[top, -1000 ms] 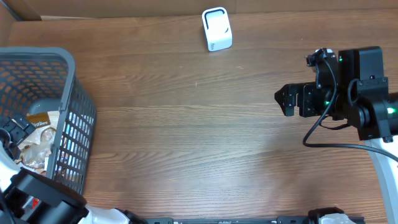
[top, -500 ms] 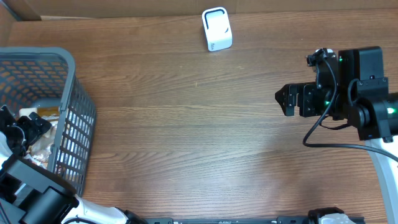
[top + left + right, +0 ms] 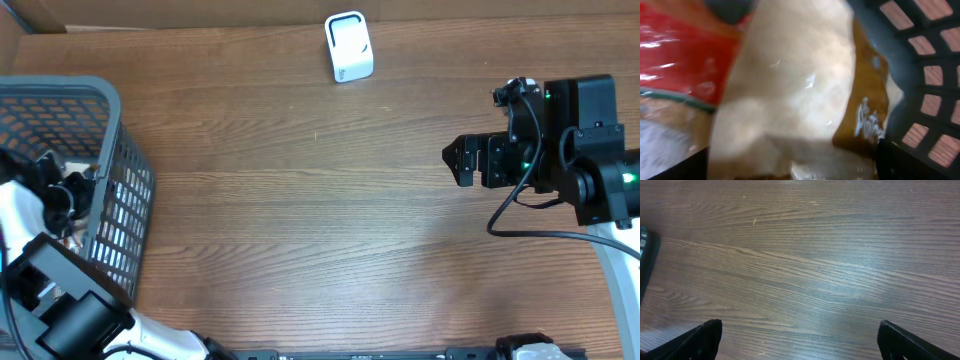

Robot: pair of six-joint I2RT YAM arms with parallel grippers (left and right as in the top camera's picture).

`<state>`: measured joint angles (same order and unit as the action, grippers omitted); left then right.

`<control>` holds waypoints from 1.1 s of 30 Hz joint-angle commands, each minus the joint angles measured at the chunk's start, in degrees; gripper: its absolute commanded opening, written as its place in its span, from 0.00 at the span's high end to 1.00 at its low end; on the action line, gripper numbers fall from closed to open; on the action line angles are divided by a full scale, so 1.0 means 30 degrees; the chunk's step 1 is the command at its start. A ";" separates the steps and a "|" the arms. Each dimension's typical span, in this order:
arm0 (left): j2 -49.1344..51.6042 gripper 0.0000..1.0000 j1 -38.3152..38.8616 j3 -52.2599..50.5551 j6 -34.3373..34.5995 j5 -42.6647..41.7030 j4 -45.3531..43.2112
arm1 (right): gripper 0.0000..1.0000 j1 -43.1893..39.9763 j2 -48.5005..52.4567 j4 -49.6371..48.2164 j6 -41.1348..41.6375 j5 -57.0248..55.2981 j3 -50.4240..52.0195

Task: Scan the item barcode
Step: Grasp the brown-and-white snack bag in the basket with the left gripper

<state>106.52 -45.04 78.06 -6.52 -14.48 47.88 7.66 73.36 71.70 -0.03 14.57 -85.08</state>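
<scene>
Inside basket point(image 3: 112, 130), left pincer point(image 3: 63, 190) is hanging close over beige snack bag point(image 3: 790, 85); pinching or not, cannot tell. Far right of basket, right pincer point(image 3: 455, 162) is hanging spread over bench point(image 3: 300, 220).

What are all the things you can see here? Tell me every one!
table: one, brown wood, under everything
basket: one, grey plastic, at the left edge of the table
scanner: one, white, standing at the far edge of the table
tan bag: one, see-through with a brown label, inside the basket
red bag: one, red, inside the basket beside the tan bag
left gripper: one, black, reaching down into the basket over the bags
right gripper: one, black, open and empty, over the right side of the table
</scene>
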 commanded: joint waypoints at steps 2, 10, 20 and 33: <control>0.0299 0.22 0.1151 -0.1253 -0.0029 -0.0175 -0.0022 | 0.00 0.0124 -0.0087 -0.0007 -0.0124 -0.0182 -0.0248; 0.0291 0.76 0.1523 -0.1253 -0.0022 -0.0131 -0.0102 | 0.00 0.0124 -0.0087 -0.0015 -0.0117 -0.0182 -0.0248; 0.0277 0.96 0.1494 0.1217 0.0291 0.1129 0.1508 | 0.00 0.0124 -0.0087 -0.0007 -0.0117 -0.0182 -0.0248; -0.0182 0.96 0.1494 1.3777 0.2222 0.1603 0.9085 | 0.00 0.0124 -0.0087 -0.0066 -0.0117 -0.0182 -0.0248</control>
<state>107.61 -40.84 112.60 -2.63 -10.13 72.44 7.66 73.36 71.59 -0.03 14.57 -85.08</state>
